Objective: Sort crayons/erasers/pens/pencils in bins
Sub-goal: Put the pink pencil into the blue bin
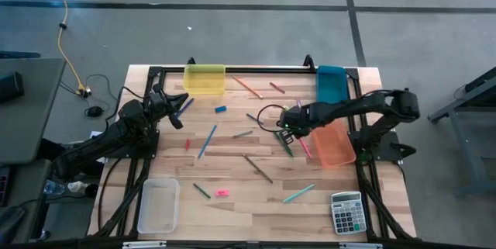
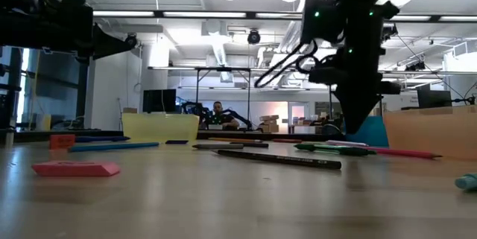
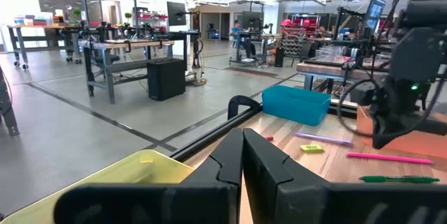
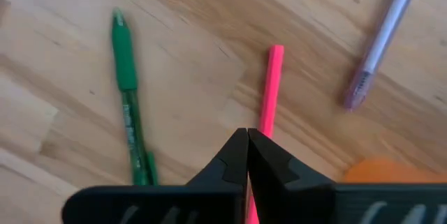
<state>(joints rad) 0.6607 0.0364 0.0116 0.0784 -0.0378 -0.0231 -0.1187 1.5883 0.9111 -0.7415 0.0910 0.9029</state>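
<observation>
Wooden bench (image 1: 232,202) carries four bins (image 1: 204,78) at its corners and edges; I count four erasers (image 1: 222,192). Both grippers, left (image 1: 179,122) and right (image 1: 285,127), are clenched empty. Workshop behind.

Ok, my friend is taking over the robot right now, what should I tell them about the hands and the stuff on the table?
Left gripper: shut, empty, raised near the yellow bin.
Right gripper: shut, holding nothing, just above the pink stick, with a green pen alongside, next to the orange bin.
Teal bin at the far right corner, clear bin at the near left.
Done: nothing visibly sorted.
Left: everything. Sticks lie scattered across the table; a pink eraser and a blue eraser are loose.
</observation>
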